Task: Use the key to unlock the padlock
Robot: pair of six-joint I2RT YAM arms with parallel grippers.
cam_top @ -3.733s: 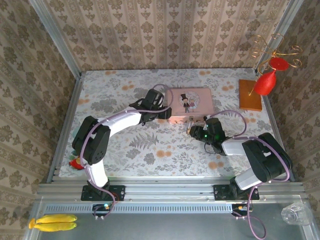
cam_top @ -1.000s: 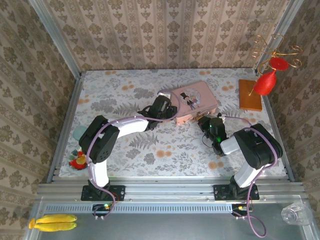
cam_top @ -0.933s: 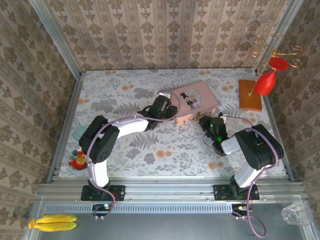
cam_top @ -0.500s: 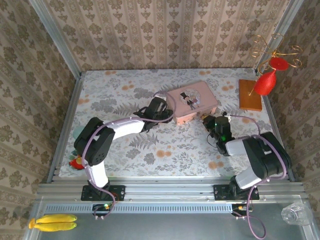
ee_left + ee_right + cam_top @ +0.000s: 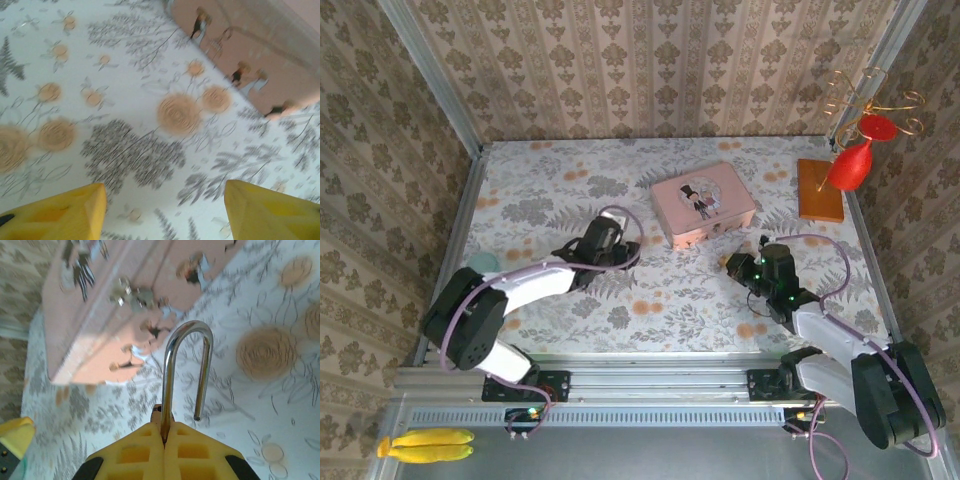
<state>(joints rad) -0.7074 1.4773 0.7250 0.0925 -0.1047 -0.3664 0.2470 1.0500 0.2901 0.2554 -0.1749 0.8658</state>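
Observation:
My right gripper [image 5: 164, 432] is shut on the padlock [image 5: 170, 371], pinching its small brass body between the yellow fingers. The thin silver shackle stands up from the jaws, its short leg hanging free of the body. In the top view this gripper [image 5: 738, 264] is just in front of the pink tin [image 5: 705, 205], apart from it. The tin's front wall with its small metal latch [image 5: 134, 295] faces the right wrist camera. My left gripper [image 5: 165, 200] hovers open over the flowered tablecloth, nothing between its fingers [image 5: 75, 210]. It lies left of the tin [image 5: 260, 60] in the top view [image 5: 623, 250]. The key is out of view.
A wooden stand [image 5: 820, 190] with gold wire and red ornaments [image 5: 850, 165] is at the far right. Small toys [image 5: 478, 264] lie at the table's left edge. Patterned walls close in three sides. Bananas [image 5: 425, 445] and a glass [image 5: 910, 428] lie off the table in front.
Both arms pulled back from the tin toward the near edge. The left gripper opened as it withdrew leftward. The right gripper took hold of the padlock and drew it off the tin.

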